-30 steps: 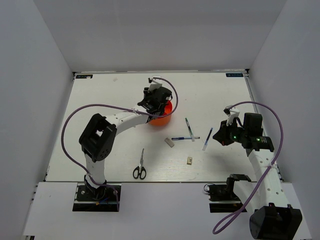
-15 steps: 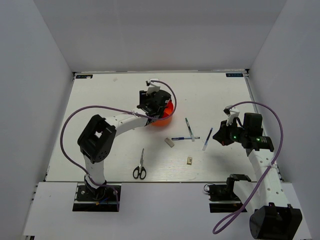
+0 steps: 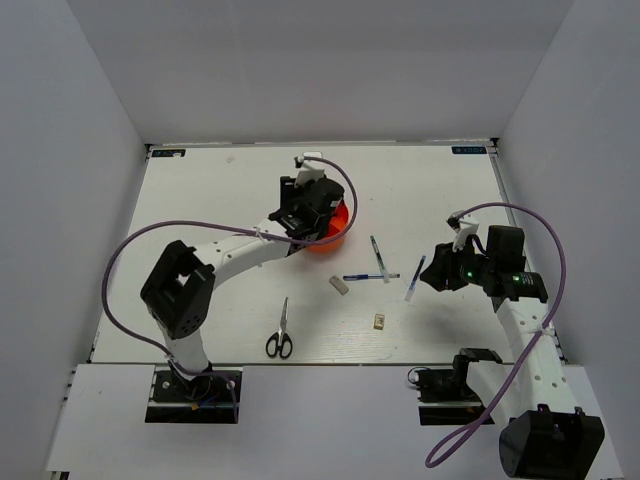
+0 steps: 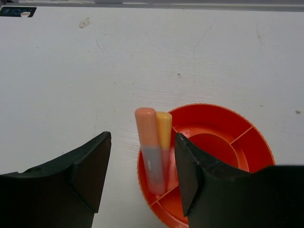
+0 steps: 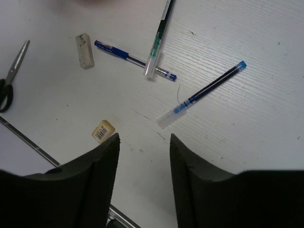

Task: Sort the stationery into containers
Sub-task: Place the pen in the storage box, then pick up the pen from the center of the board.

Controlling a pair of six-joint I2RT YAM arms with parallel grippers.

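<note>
From above, the orange tub (image 3: 338, 232) sat on the counter (image 3: 200, 250), partly under the left arm. The scissors (image 3: 281, 335), eraser (image 3: 340, 285), cube (image 3: 380, 321) and three pens (image 3: 370, 277) lay nearer. In the left wrist view, the left jaws stood open over two markers (image 4: 151, 152) leaning in the tub. In the right wrist view, the right jaws stood parted, gripping nothing.

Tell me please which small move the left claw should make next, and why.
Probably raise the left claw straight up, clear of the orange tub. Its jaws stand open, and the two markers between them rest in a compartment, so the drop looks finished.
</note>
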